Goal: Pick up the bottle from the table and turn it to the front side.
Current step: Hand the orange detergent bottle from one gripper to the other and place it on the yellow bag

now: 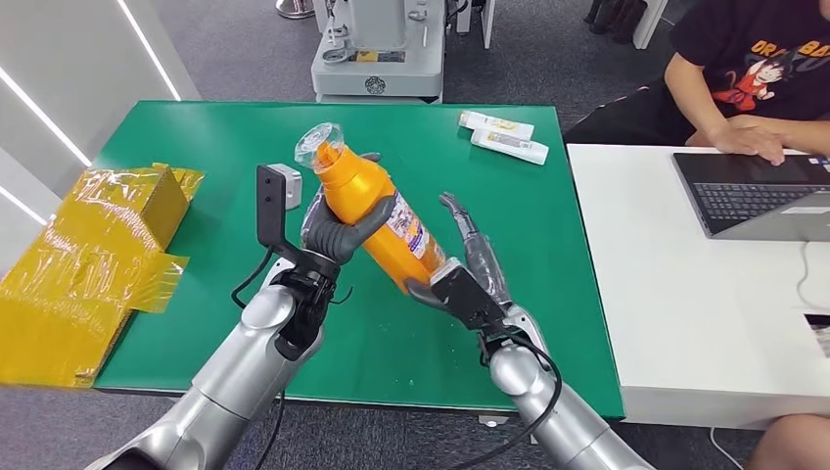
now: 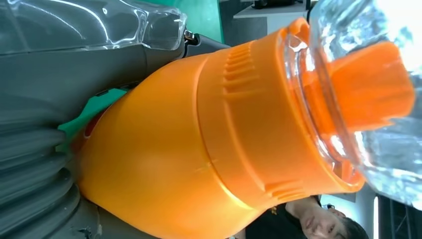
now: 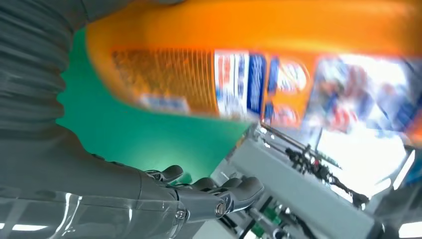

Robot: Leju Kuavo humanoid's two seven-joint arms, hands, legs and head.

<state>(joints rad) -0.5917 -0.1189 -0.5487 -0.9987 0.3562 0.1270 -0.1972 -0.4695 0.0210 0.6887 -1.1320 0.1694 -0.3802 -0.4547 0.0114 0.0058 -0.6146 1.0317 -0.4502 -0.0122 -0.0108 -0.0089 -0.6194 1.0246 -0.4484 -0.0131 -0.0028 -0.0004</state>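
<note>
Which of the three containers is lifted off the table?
The orange bottle, gripped by the left hand; the two white tubes lie on the green table.

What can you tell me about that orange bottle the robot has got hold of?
The orange bottle looks like glossy plastic, with a ribbed orange collar and a clear cap over an orange spout. A printed label runs down its side. It is lifted off the green table, tilted, cap end away from the robot. The left hand grips its upper body; the right hand is at its base.

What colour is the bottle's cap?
The cap is clear over an orange spout; the left wrist view shows it best.
</note>
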